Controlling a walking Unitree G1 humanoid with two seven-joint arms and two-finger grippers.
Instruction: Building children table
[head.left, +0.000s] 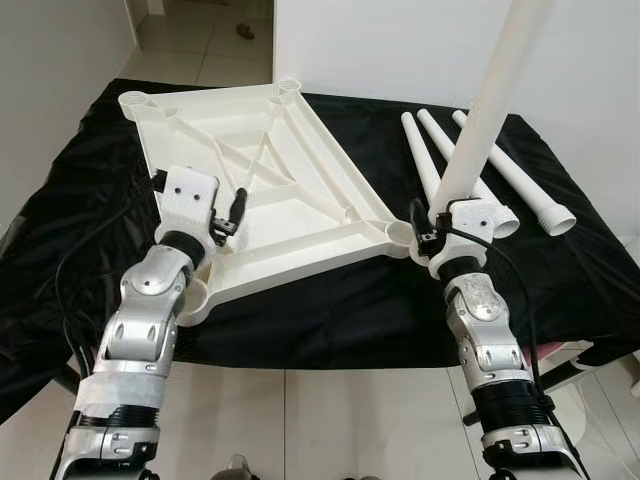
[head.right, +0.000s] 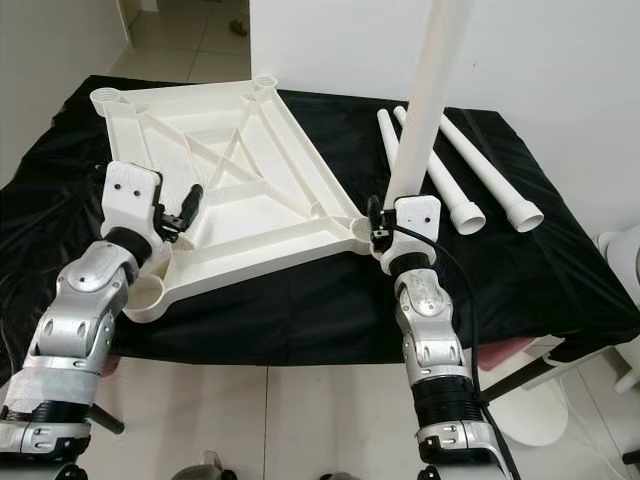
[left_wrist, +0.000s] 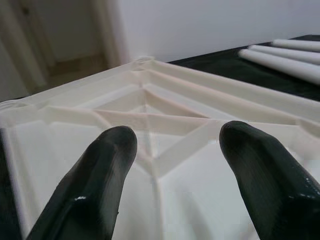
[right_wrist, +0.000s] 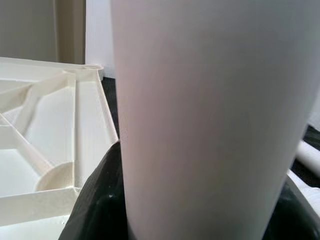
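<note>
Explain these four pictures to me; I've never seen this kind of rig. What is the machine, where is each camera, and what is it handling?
This is a humanoid robot with two silver arms ending in black two-fingered grippers. The two wide pictures come from its head, looking down; the two close-ups come from cameras on its wrists. Before it, on a black cloth, lies a white plastic tabletop upside down, ribs showing. Three white table legs lie to its right. The right gripper holds a fourth leg upright beside the tabletop's near corner socket. The left gripper hovers open over the tabletop, holding nothing.
</note>
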